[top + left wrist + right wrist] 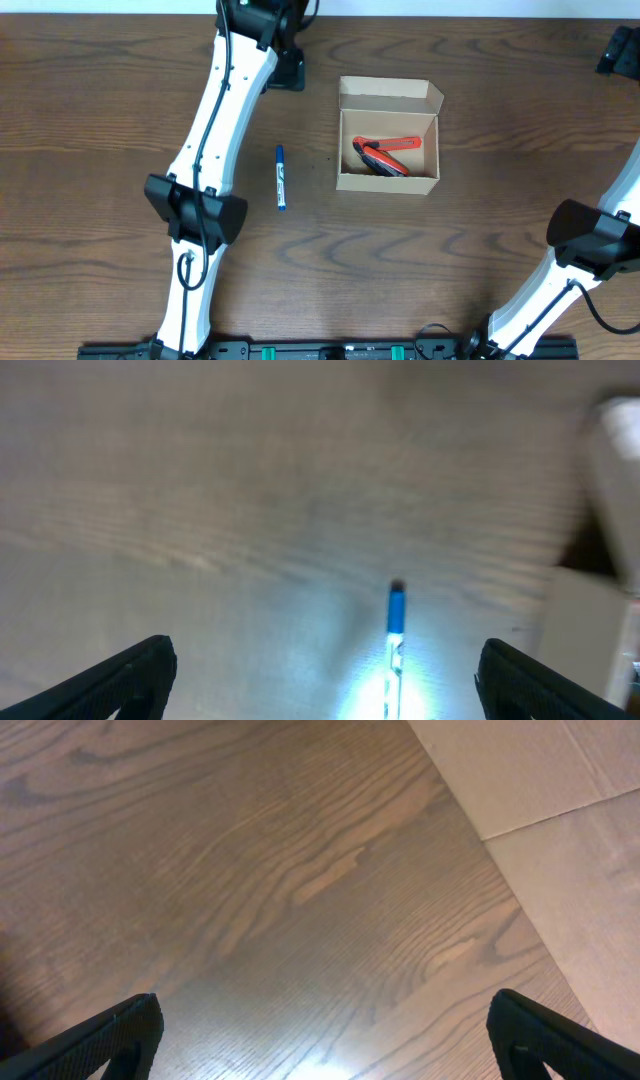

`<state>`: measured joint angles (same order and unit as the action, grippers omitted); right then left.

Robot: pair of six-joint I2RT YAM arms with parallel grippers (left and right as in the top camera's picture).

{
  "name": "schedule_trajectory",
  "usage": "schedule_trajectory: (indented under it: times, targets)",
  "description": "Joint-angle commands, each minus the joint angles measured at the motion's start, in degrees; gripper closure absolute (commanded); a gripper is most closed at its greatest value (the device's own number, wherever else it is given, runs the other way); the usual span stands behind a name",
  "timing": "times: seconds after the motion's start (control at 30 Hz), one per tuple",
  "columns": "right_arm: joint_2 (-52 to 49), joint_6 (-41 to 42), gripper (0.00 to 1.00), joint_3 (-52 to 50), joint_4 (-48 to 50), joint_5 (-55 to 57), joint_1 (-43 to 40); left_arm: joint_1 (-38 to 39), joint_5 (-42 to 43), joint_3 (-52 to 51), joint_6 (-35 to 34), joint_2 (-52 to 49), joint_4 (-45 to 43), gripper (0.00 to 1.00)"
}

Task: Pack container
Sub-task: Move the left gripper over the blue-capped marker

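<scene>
The container (388,183) is a small tan cardboard box at the table's middle right, with its flap lid (390,95) open at the back. Red and orange items (385,156) lie inside it. A blue-capped marker (281,177) lies on the table left of the box. It also shows in the left wrist view (396,622), blurred, with the box edge (600,620) at the right. My left gripper (285,68) is at the far edge, open and empty (327,655). My right gripper (620,50) is at the far right corner, open and empty (327,1010).
The dark wood table (100,150) carries both arms' white links, the left one (215,130) running along the marker's left side. The right wrist view shows bare wood (250,900) and a pale tan surface (540,780) beyond the table edge.
</scene>
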<state>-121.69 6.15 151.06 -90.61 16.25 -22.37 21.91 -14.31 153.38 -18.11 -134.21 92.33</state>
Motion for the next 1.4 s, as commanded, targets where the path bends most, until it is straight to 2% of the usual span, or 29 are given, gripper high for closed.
schedule_trajectory:
  times: [0.0,0.17,0.43,0.57,0.77,0.87,0.93,1.0,1.1,1.37]
  targets:
    - [1.57,0.9,0.01,-0.07,-0.09,0.2,-0.11,-1.36,2.84,-3.69,-2.6,0.39,4.48,0.05]
    - [1.57,0.9,0.01,-0.07,-0.09,0.2,-0.11,-0.68,3.65,-8.26,-3.04,2.49,4.48,0.05]
    - [1.57,0.9,0.01,-0.07,-0.09,0.2,-0.11,1.36,0.81,-18.53,-5.6,14.16,4.46,0.05]
    - [1.57,0.9,0.01,-0.07,-0.09,0.2,-0.11,1.49,0.85,-27.54,-6.6,19.78,2.43,0.05]
    - [1.57,0.9,0.01,-0.07,-0.09,0.2,-0.11,2.12,5.18,-49.27,-6.16,29.55,-13.88,0.05]
    - [1.57,0.9,0.01,-0.07,-0.09,0.2,-0.11,1.49,6.69,-57.61,-3.96,32.33,-24.09,0.05]
    - [1.57,0.9,0.01,-0.07,-0.09,0.2,-0.11,0.85,10.99,-61.33,-1.16,32.26,-30.1,0.05]
    - [1.57,0.9,0.01,-0.07,-0.09,0.2,-0.11,0.57,14.01,-64.17,-0.07,31.47,-34.51,0.05]
    - [1.57,0.9,0.01,-0.07,-0.09,0.2,-0.11,0.55,14.21,-67.71,-0.07,29.09,-39.19,0.05]
    - [1.57,0.9,0.01,-0.07,-0.09,0.2,-0.11,0.55,15.32,-68.76,-0.87,22.91,-42.45,0.05]
